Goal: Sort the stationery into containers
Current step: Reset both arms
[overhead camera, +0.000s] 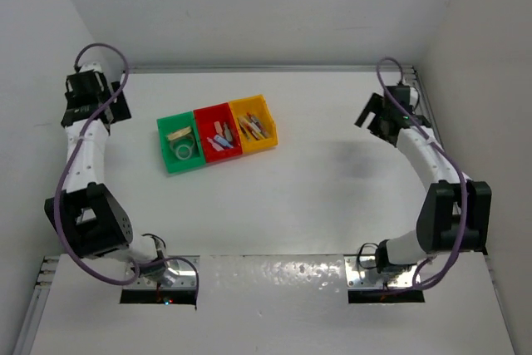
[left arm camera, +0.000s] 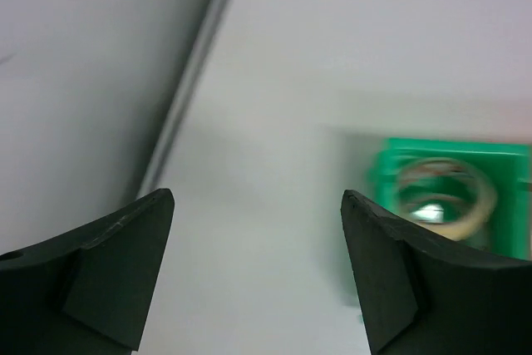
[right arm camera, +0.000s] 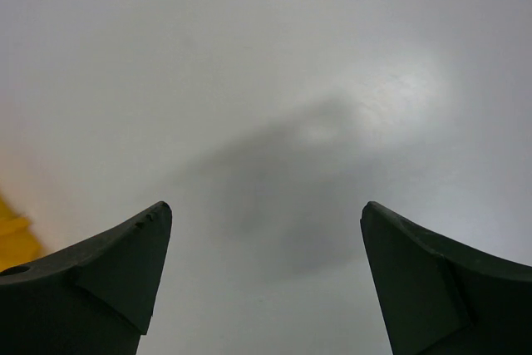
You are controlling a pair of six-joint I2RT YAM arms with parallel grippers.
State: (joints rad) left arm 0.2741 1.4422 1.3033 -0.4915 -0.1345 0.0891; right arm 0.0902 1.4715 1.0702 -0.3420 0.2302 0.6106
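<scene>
Three joined bins stand centre-left on the table (overhead camera: 332,189): green bin (overhead camera: 164,149), red bin (overhead camera: 199,122), yellow bin (overhead camera: 270,130). The row's long axis runs left to right, yellow end farther away. Tape rolls (overhead camera: 183,152) lie in green. The left gripper (left arm camera: 258,205) and right gripper (right arm camera: 266,214) gape wide, empty.

3 joined bins (overhead camera: 259,146) on table (overhead camera: 316,189), stationery (overhead camera: 221,135) inside them

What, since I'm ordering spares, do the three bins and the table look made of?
Bins: probably moulded plastic, judging by thin walls and uniform green, red, yellow colour. Table: smooth white surface, matte with soft sheen; laminate or paint, cannot tell.
</scene>
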